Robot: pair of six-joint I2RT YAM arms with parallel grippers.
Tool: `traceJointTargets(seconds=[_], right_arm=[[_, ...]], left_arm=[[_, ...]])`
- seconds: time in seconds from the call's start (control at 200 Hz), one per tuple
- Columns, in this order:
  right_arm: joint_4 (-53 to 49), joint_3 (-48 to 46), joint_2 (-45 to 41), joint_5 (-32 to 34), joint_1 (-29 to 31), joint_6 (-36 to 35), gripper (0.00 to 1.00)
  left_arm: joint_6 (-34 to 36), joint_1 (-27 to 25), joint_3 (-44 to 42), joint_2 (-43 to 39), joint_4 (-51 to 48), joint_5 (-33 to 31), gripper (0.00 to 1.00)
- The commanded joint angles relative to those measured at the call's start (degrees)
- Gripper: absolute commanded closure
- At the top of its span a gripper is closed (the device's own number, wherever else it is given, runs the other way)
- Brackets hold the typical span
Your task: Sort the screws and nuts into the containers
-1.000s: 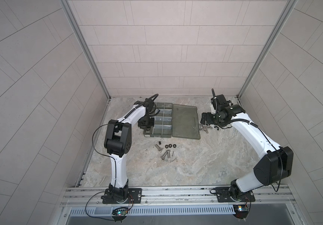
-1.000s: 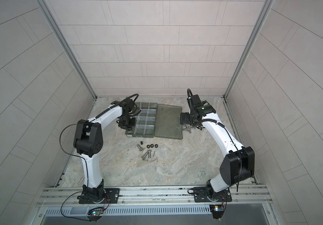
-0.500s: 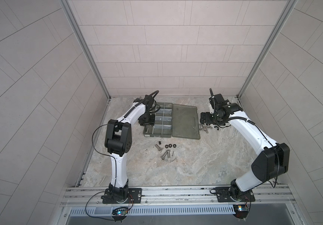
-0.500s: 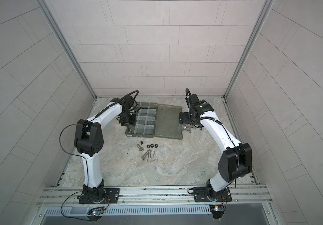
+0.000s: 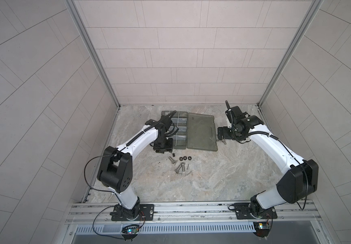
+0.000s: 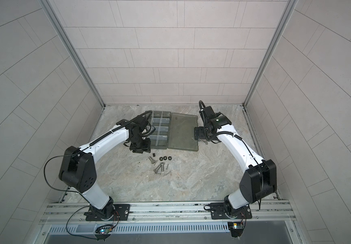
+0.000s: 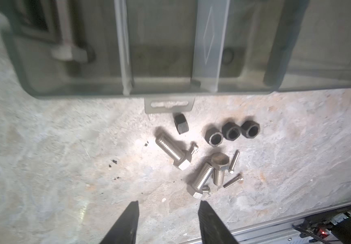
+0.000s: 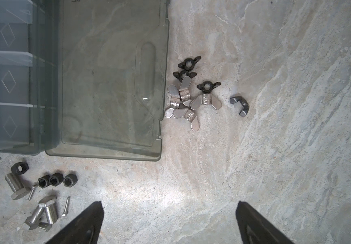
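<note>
The grey-green organiser case lies open at the back, its containers split by pale dividers. One silver bolt lies in the corner compartment. On the floor in front lie thick screws, thin ones, three black nuts in a row and one more nut on its side. My left gripper hangs open and empty by the case's near corner. My right gripper is wide open and empty beside the lid.
The flat lid half lies to the right of the compartments. Black wing nuts and silver wing nuts lie by the lid's right edge. Tiled walls enclose the floor; a metal rail runs along the front.
My left gripper has opened and drawn back from over the compartments towards the case's near edge. The right arm has barely shifted and stays open.
</note>
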Motion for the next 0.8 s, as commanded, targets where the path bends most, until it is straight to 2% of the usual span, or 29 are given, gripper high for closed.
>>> traceJointTargets(seconds=[0.0, 0.13, 0.31, 0.56, 0.795], right_arm=[[-0.7, -2.7, -3.6, 2.1, 0.8, 1.0, 0.01], [-0.4, -5.8, -6.5, 2.0, 1.2, 0.9, 0.01], [-1.3, -7.8, -10.3, 2.4, 1.2, -0.4, 0.01], [0.6, -11.1, -15.7, 3.5, 1.2, -1.2, 0.01], [0.3, -12.0, -17.2, 4.0, 1.2, -0.7, 0.01]], left_arm=[[-6.4, -1.8, -4.9, -2.4, 4.9, 2.2, 0.47], [-10.0, -4.0, -9.2, -2.6, 9.3, 2.6, 0.47], [-13.3, -4.6, -12.6, -2.2, 14.7, 2.3, 0.47], [-13.3, -4.6, -12.0, -0.9, 15.2, -0.3, 0.47], [-12.8, -4.4, -12.9, 1.1, 15.7, -1.8, 0.49]])
